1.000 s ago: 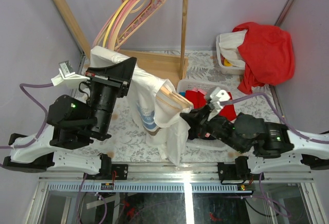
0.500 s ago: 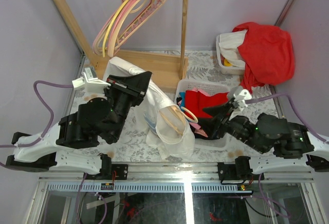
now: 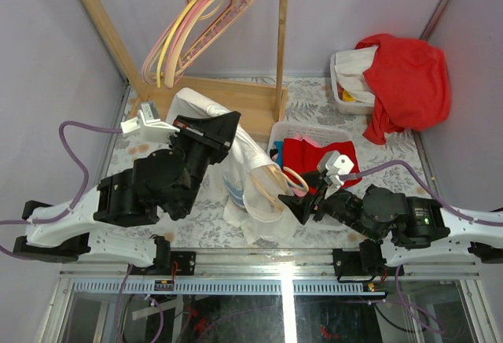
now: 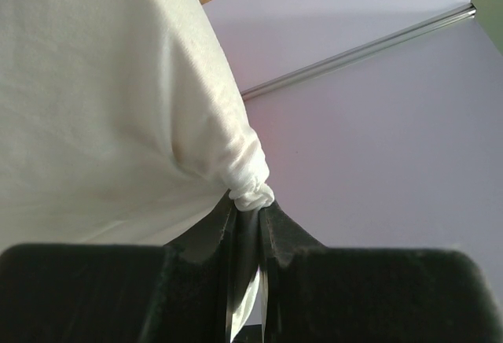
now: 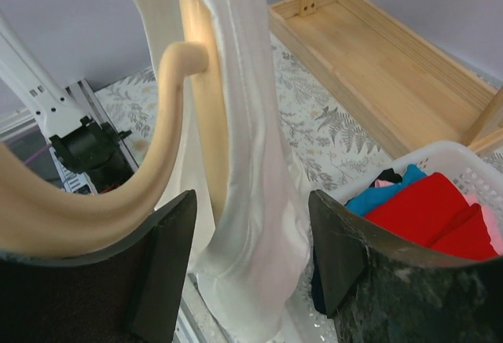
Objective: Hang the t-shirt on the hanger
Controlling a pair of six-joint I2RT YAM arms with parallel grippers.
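Observation:
The white t-shirt (image 3: 250,171) hangs from my left gripper (image 3: 218,127), which is shut on a bunched fold of it (image 4: 250,192), and its lower end hangs above the table. The peach-beige hanger (image 3: 277,179) sits inside the shirt, with its curved hook (image 5: 169,99) sticking out toward the right arm. My right gripper (image 3: 302,203) is open just right of the hook. In the right wrist view the hook curves past the left finger (image 5: 167,260), and the t-shirt (image 5: 255,162) hangs beyond the gap between the fingers. I cannot tell whether the fingers touch anything.
A wooden rack (image 3: 280,44) at the back carries pink and yellow hangers (image 3: 192,24). A white basket (image 3: 306,130) with red and navy clothes stands beside the right gripper. A bin under a big red garment (image 3: 405,75) is at the back right.
My right gripper has opened and let go of the hanger; it drew back to the right, then came in low beside the hook. The left arm carried the t-shirt down and to the right.

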